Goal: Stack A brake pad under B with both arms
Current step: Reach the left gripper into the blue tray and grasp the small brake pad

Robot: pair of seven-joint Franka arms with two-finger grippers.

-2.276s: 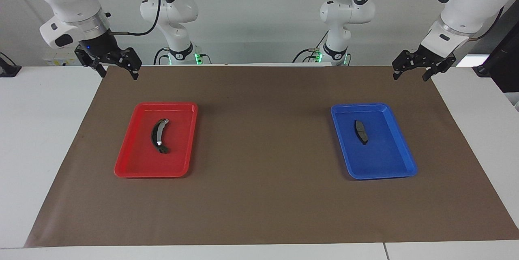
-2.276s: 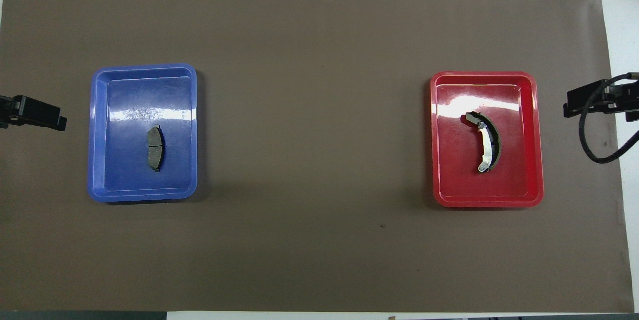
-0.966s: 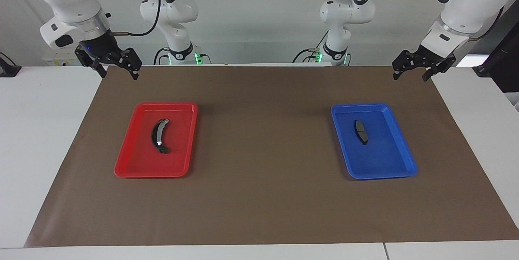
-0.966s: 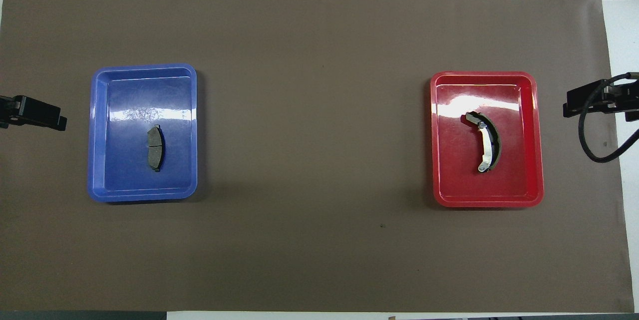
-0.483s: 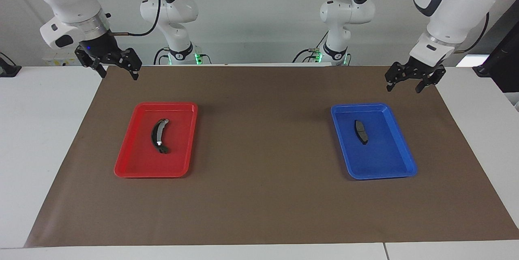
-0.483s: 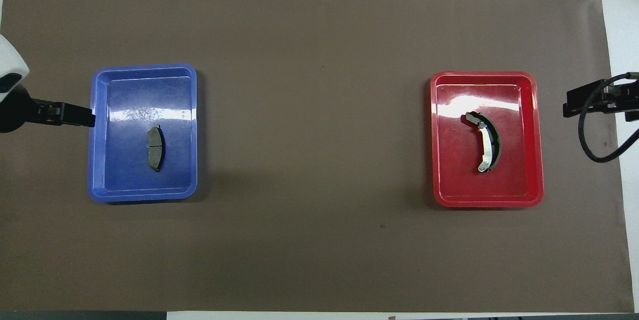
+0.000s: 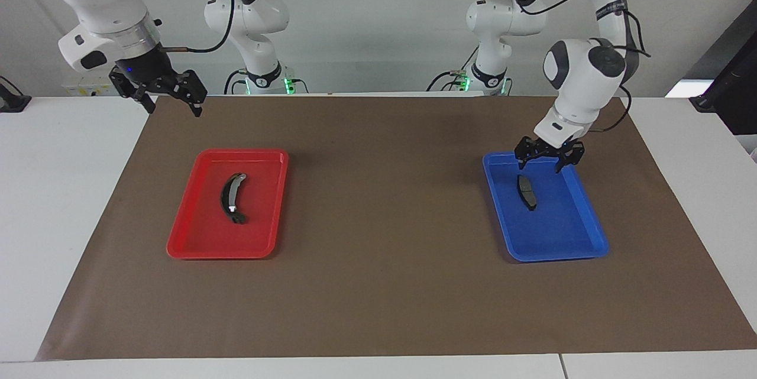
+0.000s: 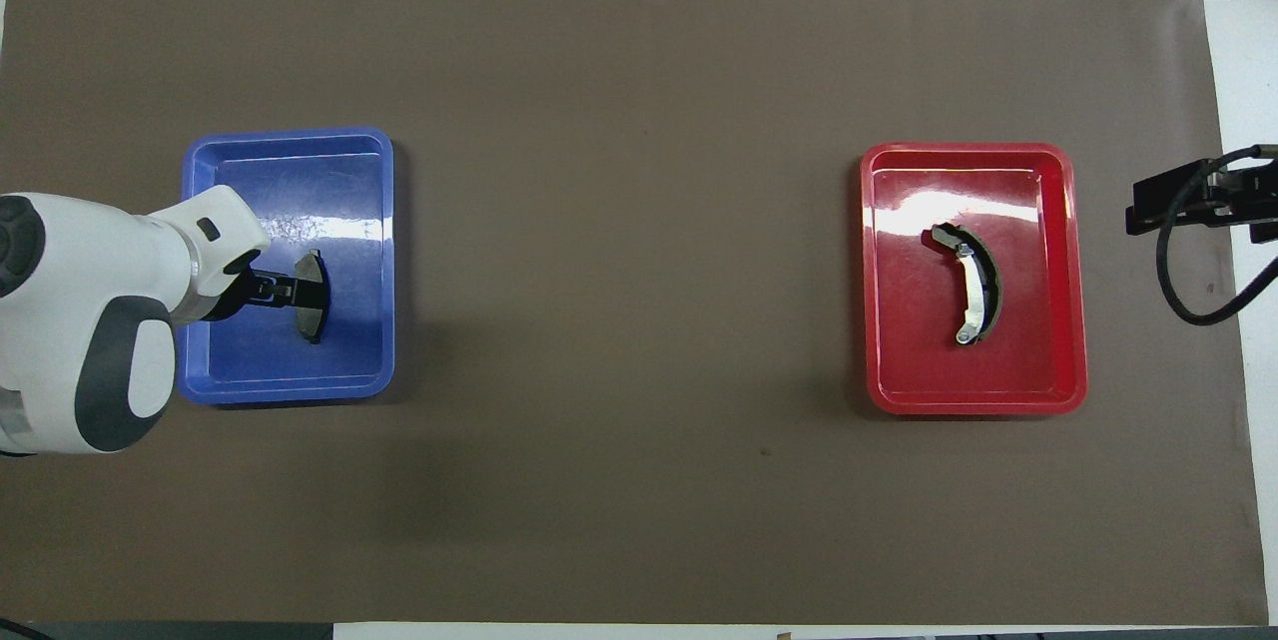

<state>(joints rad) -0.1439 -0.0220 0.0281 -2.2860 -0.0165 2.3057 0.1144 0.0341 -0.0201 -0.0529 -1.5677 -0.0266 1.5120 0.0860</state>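
Note:
The A brake pad, short and matte dark grey, lies in the blue tray toward the left arm's end of the table. My left gripper hangs open above the pad's middle and does not touch it. In the overhead view the left gripper covers part of the pad. B, the long black crescent pad with a silver patch, lies in the red tray. My right gripper waits open and empty over the mat's side edge, beside the red tray.
Both trays sit on a brown mat that covers most of the white table. The overhead view shows the blue tray, the red tray with B, and the right gripper beside the red tray.
My left arm has swung in from the mat's side edge and lowered its open gripper over the A pad in the blue tray. The right arm and both pads have not moved.

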